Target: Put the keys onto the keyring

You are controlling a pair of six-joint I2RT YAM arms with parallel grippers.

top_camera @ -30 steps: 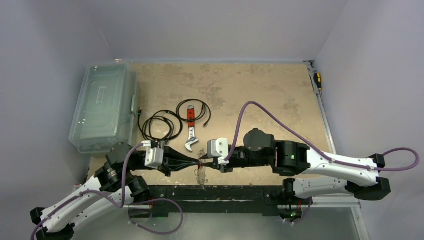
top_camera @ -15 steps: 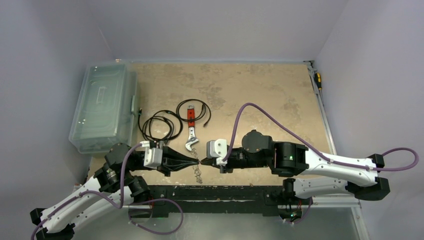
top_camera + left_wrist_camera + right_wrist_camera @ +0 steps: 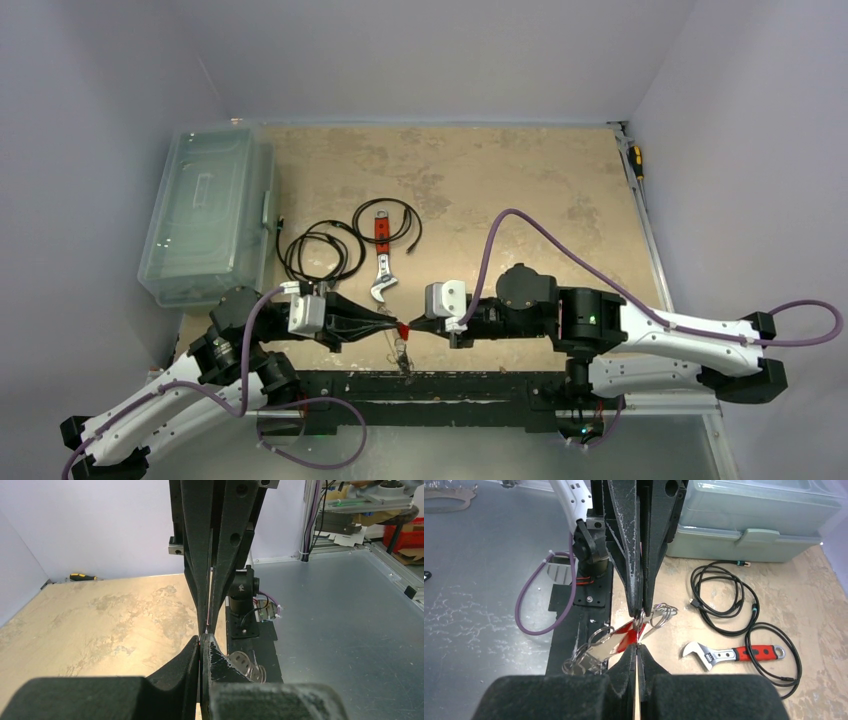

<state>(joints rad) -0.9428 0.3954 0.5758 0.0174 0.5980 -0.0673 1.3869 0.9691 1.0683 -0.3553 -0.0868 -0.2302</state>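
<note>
Two sets of jaws meet tip to tip high above the near edge of the table [image 3: 520, 180]. The left gripper [image 3: 392, 327] is clamped shut on what looks like the wire of the keyring [image 3: 664, 611], though the pinch is too fine to see clearly. The right gripper [image 3: 413, 328] is closed on the red tag [image 3: 624, 630], and the keys [image 3: 241, 660] dangle beneath both. The main risk, as I judge it, is a tug between the arms. Any pull apart could bend the wire or tear it out of one pinch, and the bunch would then drop onto the black base rail [image 3: 440, 385], where it would be awkward to pick up. Fingers this close could also knock together. For room, the clear box [image 3: 205, 215] stands well off to the left. The cables [image 3: 320, 250] and the wrench [image 3: 381, 272] lie near, just behind the left gripper. Rightward and toward the back, the tabletop offers free travel as far as the screwdriver [image 3: 634, 160] at the right wall
</note>
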